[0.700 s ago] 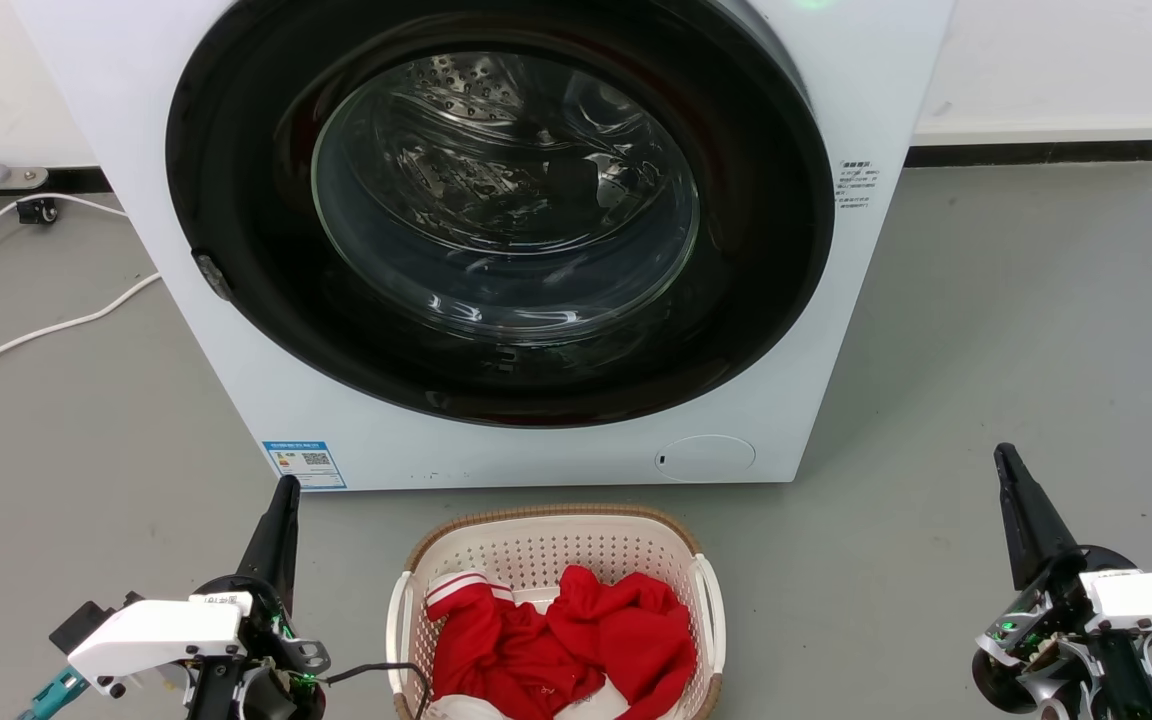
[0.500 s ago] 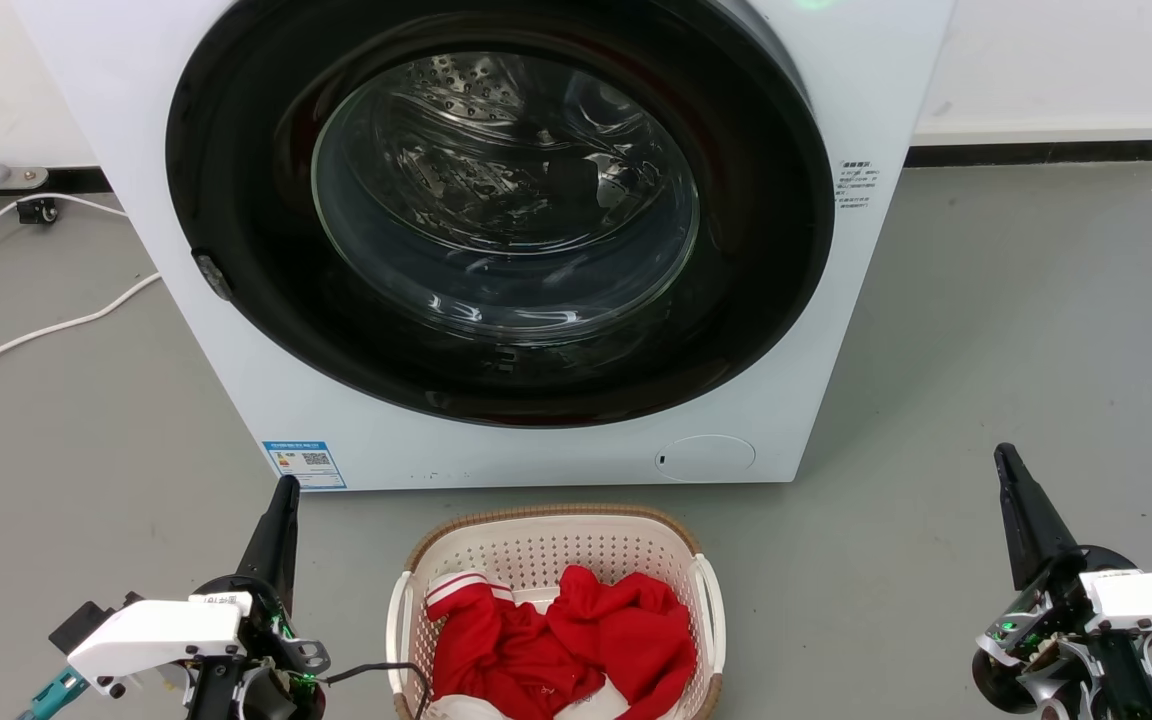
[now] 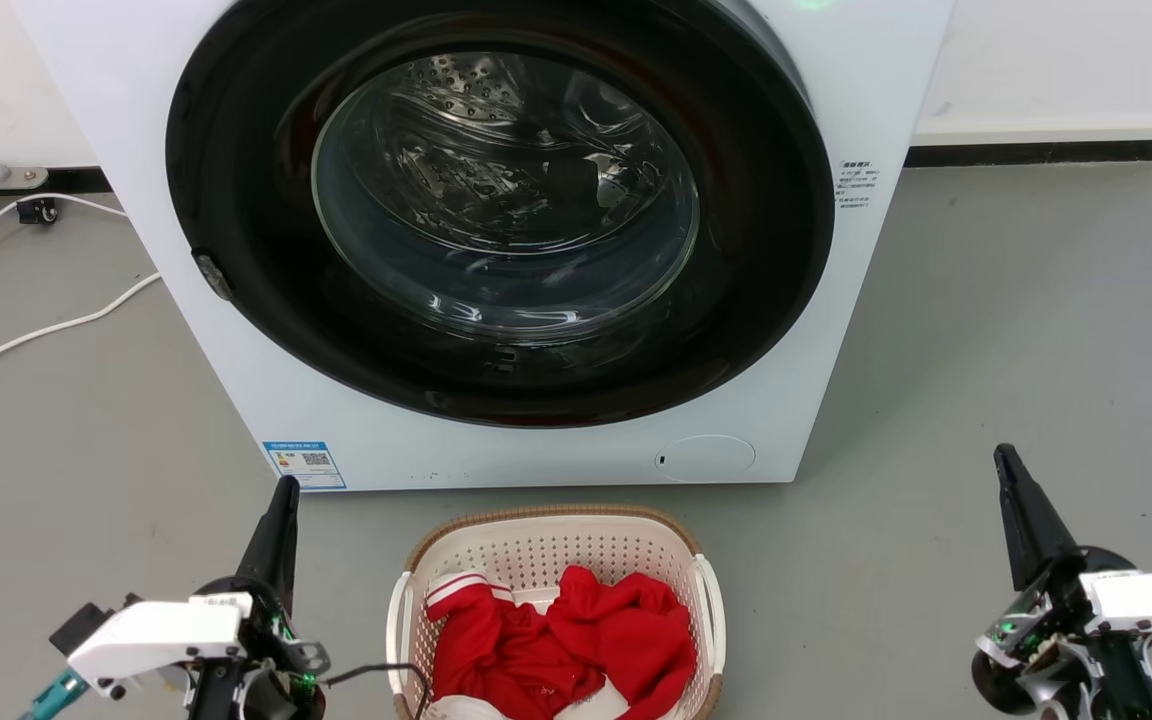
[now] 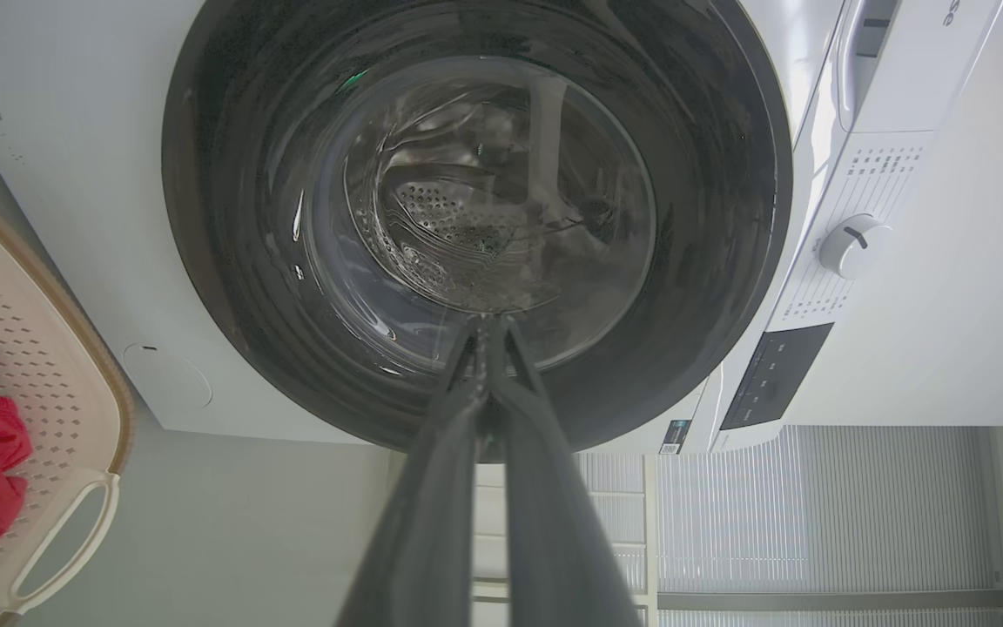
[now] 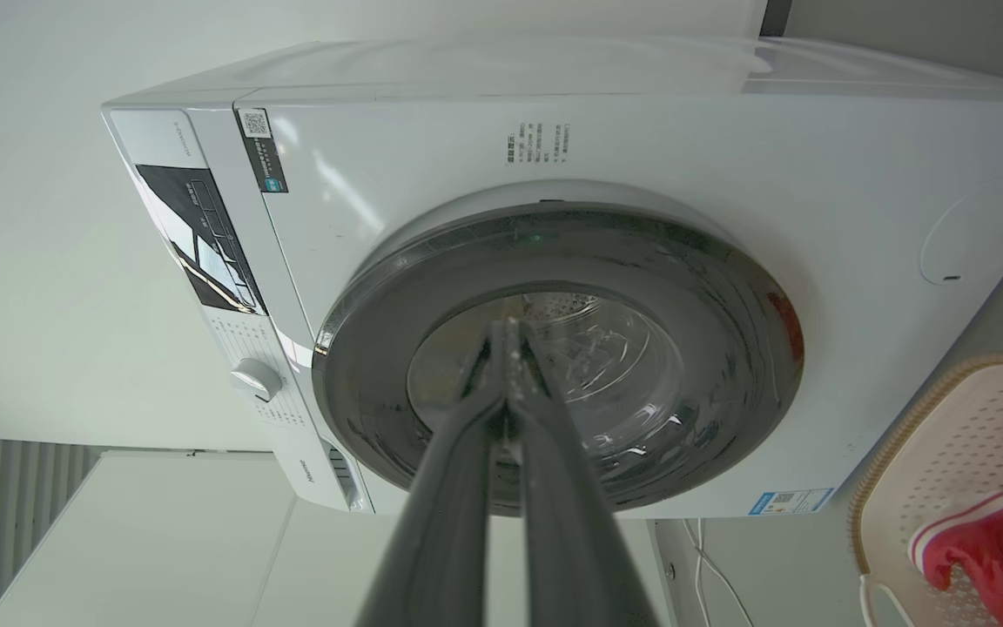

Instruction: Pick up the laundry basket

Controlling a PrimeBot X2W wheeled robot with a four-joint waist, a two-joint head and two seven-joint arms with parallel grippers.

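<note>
The cream laundry basket (image 3: 536, 545) with its brown rim sits on the grey floor at the bottom middle of the head view, just before the washing machine (image 3: 266, 400). Red clothes (image 3: 561, 640) lie in it. My left gripper (image 3: 286, 485) stands shut on the basket's left, about a hand's width from its white side handle (image 3: 398, 620). My right gripper (image 3: 1004, 452) is shut well off to the right. Part of the basket (image 4: 49, 348) shows at the left edge of the left wrist view, and the basket (image 5: 954, 435) sits at the lower right of the right wrist view. Both wrist views show the fingers (image 4: 488, 324) (image 5: 508, 324) pressed together, holding nothing.
The washing machine door (image 3: 501, 200) is closed. White cables (image 3: 36, 335) trail over the floor at the left. A black skirting (image 3: 1046, 130) runs along the wall at the back right. Open grey floor (image 3: 986, 330) lies to the right of the machine.
</note>
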